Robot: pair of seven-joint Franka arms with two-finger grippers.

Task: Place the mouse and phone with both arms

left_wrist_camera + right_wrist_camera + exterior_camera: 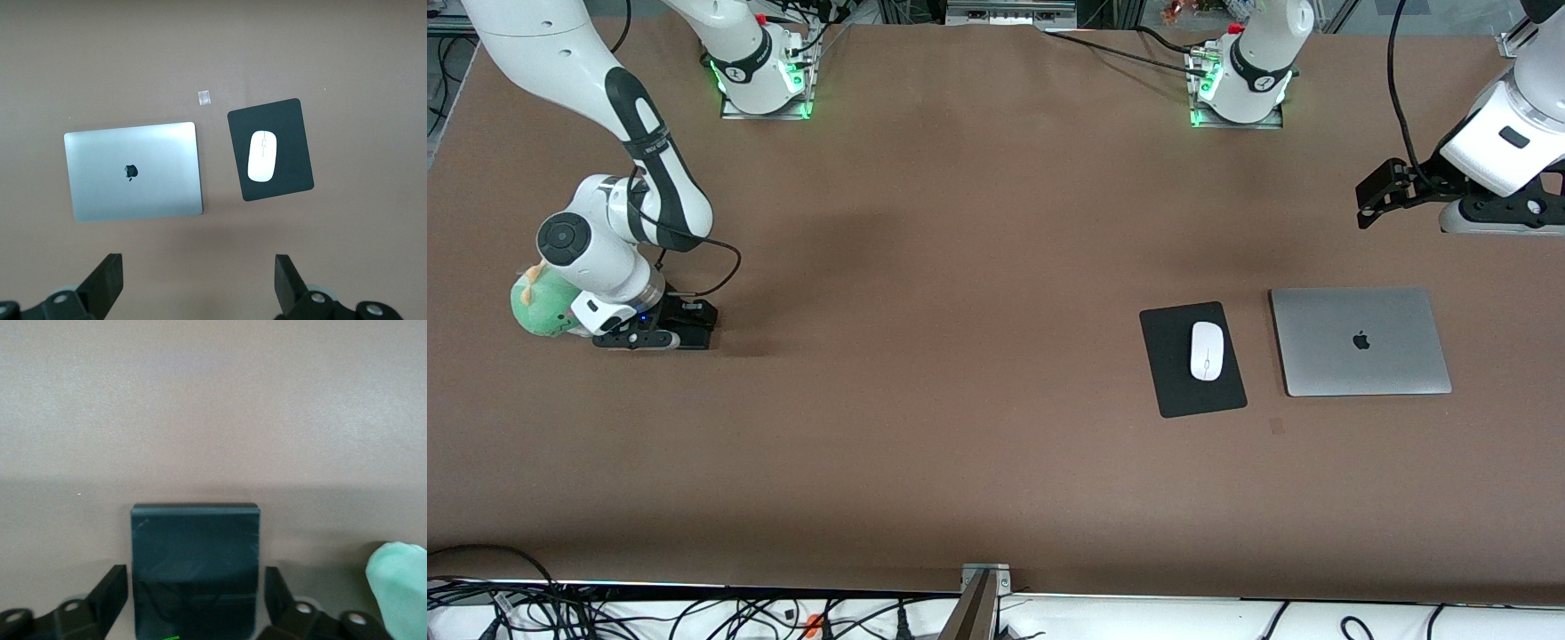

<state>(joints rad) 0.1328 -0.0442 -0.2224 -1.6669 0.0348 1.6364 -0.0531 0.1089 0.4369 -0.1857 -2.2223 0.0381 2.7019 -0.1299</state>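
The white mouse [1207,350] [263,155] lies on a black mouse pad [1172,378] [292,120] toward the left arm's end of the table. The dark phone [195,547] lies flat on the table toward the right arm's end. My right gripper [680,327] [195,585] is down at the table around it, open, with a small gap between each finger and the phone's sides. In the front view the phone is mostly hidden under that gripper. My left gripper [1371,200] [198,270] hangs open and empty above the table, up from the laptop.
A closed silver laptop [1360,340] [133,171] lies beside the mouse pad, at the left arm's end. A green plush toy [535,307] [399,587] sits right beside the right arm's wrist. A small bit of tape [205,97] is stuck near the pad.
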